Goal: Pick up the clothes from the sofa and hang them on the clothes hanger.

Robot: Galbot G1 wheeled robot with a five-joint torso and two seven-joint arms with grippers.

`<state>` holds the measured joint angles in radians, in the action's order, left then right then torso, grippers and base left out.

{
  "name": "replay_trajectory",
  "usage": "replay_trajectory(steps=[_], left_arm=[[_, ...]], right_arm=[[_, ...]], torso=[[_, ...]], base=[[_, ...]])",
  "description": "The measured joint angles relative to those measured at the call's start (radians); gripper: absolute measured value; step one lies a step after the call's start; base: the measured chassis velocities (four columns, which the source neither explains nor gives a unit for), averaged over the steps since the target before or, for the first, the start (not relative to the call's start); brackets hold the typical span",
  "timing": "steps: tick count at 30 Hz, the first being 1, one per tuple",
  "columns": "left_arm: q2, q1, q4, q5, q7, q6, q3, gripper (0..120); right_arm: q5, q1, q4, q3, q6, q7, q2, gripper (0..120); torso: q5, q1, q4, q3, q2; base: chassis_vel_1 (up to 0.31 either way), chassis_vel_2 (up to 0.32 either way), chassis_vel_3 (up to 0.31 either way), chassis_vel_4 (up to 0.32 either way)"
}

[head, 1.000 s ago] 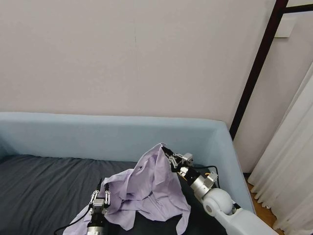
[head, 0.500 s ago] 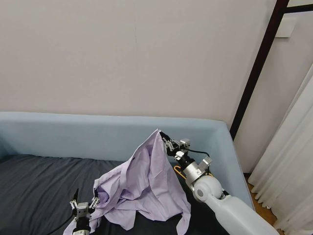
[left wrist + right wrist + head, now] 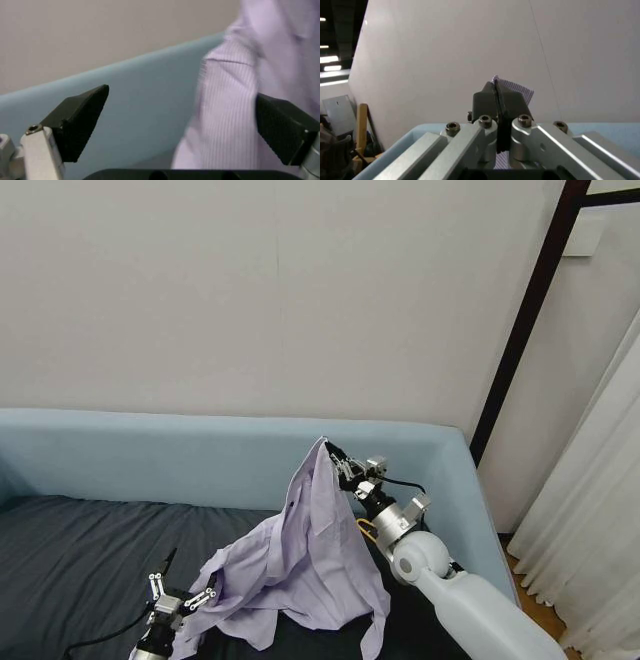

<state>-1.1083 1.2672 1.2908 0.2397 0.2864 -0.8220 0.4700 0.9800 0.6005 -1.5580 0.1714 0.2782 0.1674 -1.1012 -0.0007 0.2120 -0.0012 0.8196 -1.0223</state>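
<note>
Left gripper low over the dark seat cushion, jaws spread wide, nothing between them. Edge of the lavender shirt right at one finger; touching or just beside, cannot tell. Shirt drapes like a tent: lower folds on the cushion, peak raised in front of the pale blue sofa backrest. Right gripper at that peak, clenched on a corner of the striped cloth, which hangs down from it. Behind: plain wall; dark pole and white curtain far right.
</note>
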Motion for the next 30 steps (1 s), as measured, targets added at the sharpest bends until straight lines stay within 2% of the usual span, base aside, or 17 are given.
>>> replay_trajectory(steps=[2, 3, 7, 10, 16, 20, 24, 26, 27, 30], left_arm=[[-0.004, -0.025, -0.027, 0.057, 0.166, 0.0, -0.016, 100], [-0.004, -0.025, -0.027, 0.057, 0.166, 0.0, -0.016, 100], [-0.02, -0.042, -0.027, 0.124, 0.468, -0.004, -0.025, 100], [-0.021, -0.038, -0.013, 0.127, 0.506, -0.009, -0.029, 100], [-0.049, -0.017, 0.049, 0.138, 0.434, -0.008, -0.071, 100], [-0.088, -0.02, 0.047, 0.074, 0.38, -0.005, -0.096, 100], [-0.142, -0.06, -0.027, -0.032, 0.238, 0.043, -0.133, 100], [-0.147, -0.07, -0.04, -0.036, 0.21, 0.062, -0.138, 100], [-0.154, -0.093, -0.063, -0.037, 0.161, 0.095, -0.148, 100], [-0.164, -0.16, -0.114, 0.02, 0.076, 0.158, -0.163, 100]], right_arm=[[0.002, -0.006, 0.003, 0.002, 0.0, 0.006, 0.001, 0], [0.002, -0.006, 0.003, 0.002, 0.0, 0.006, 0.001, 0], [0.0, -0.011, 0.0, 0.005, -0.002, 0.007, -0.001, 0], [-0.001, -0.011, -0.002, 0.005, -0.002, 0.008, 0.0, 0], [-0.007, -0.002, -0.027, 0.007, -0.002, 0.017, 0.012, 0], [-0.011, 0.002, -0.041, 0.007, -0.002, 0.018, 0.021, 0], [-0.018, 0.005, -0.055, 0.007, -0.003, 0.02, 0.027, 0], [-0.018, 0.005, -0.059, 0.007, -0.003, 0.02, 0.029, 0], [-0.019, 0.005, -0.067, 0.008, -0.004, 0.021, 0.031, 0], [-0.024, 0.009, -0.092, 0.008, -0.006, 0.026, 0.038, 0]], torso=[[-0.0005, 0.0, -0.0004, 0.0, 0.0], [-0.0005, 0.0, -0.0004, 0.0, 0.0], [-0.0003, 0.0, -0.0003, 0.0, 0.0], [0.0, 0.0, -0.0002, 0.0, 0.0], [0.0002, 0.0, 0.0, 0.0, 0.0], [0.0, 0.0, -0.0002, 0.0, 0.0], [-0.0002, 0.0, -0.0002, 0.0, 0.0], [0.0, 0.0, -0.0002, 0.0, 0.0], [-0.0001, 0.0, 0.0, 0.0, 0.0], [0.0, 0.0, -0.0002, 0.0, 0.0]], base=[[0.0, 0.0, 0.0, 0.0], [0.0, 0.0, 0.0, 0.0], [0.0, 0.0, 0.0, 0.0], [0.0, 0.0, 0.0, 0.0], [0.0, 0.0, 0.0, 0.0], [0.0, 0.0, 0.0, 0.0], [0.0, 0.0, 0.0, 0.0], [0.0, 0.0, 0.0, 0.0], [0.0, 0.0, 0.0, 0.0], [0.0, 0.0, 0.0, 0.0]])
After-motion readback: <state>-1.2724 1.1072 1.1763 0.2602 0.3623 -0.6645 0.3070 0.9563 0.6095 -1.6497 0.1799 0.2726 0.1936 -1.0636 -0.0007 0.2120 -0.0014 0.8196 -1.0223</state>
